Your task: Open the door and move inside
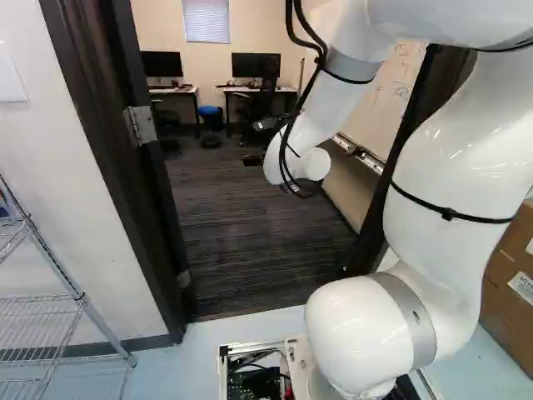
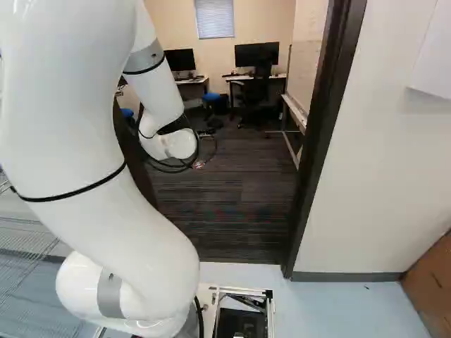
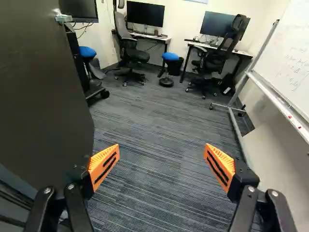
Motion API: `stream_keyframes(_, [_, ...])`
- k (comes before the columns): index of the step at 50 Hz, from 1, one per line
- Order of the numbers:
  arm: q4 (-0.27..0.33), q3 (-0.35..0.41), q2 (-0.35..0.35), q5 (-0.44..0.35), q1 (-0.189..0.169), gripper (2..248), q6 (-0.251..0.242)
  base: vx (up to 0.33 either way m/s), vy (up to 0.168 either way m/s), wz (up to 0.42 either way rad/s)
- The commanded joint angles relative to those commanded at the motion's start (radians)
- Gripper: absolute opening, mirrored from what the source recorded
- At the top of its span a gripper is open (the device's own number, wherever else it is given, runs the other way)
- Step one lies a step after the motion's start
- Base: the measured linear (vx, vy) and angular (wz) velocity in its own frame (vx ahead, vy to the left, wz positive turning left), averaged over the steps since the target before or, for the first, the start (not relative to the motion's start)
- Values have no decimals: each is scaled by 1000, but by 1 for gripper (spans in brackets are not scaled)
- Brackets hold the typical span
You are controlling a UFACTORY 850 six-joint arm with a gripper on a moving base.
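Nearest, at the foot of the left base view, an open metal frame (image 1: pixel 223 371) with circuit boards (image 1: pixel 250 385) packed inside, one corner close by the arm's base. Left of that, a wire rack (image 1: pixel 82 297), something blue and cut off at its upper shelf. At the right edge, a cardboard box (image 1: pixel 500 315), contents hidden. Ahead, the dark door frame (image 2: pixel 320 141), and the door (image 3: pixel 43 82) wide open into the room, left of the gripper (image 2: pixel 205 149), with a metal fitting (image 3: pixel 63 18) near its far edge. Released, with orange pads (image 3: pixel 104 165) spread wide over striped carpet (image 3: pixel 154 125). Further on, to the right, a whiteboard (image 3: pixel 289 58), red bits on its ledge (image 3: pixel 275 99). At the far side, a blue stool (image 3: pixel 169 56) beside a black bin (image 3: pixel 177 66), contents not readable; above and around, a desk (image 3: pixel 161 37), monitor (image 3: pixel 145 13) toward its back edge, and a chair (image 3: pixel 133 54) at its left end.
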State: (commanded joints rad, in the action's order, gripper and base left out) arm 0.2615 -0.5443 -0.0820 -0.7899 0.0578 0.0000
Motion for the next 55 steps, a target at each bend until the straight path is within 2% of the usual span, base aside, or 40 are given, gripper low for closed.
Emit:
stream_keyframes(38, [0, 44, 42, 0, -125, 247, 0, 0, 0, 0])
stream_keyframes(55, [0, 38, 36, 0, -162, 247, 0, 0, 0, 0])
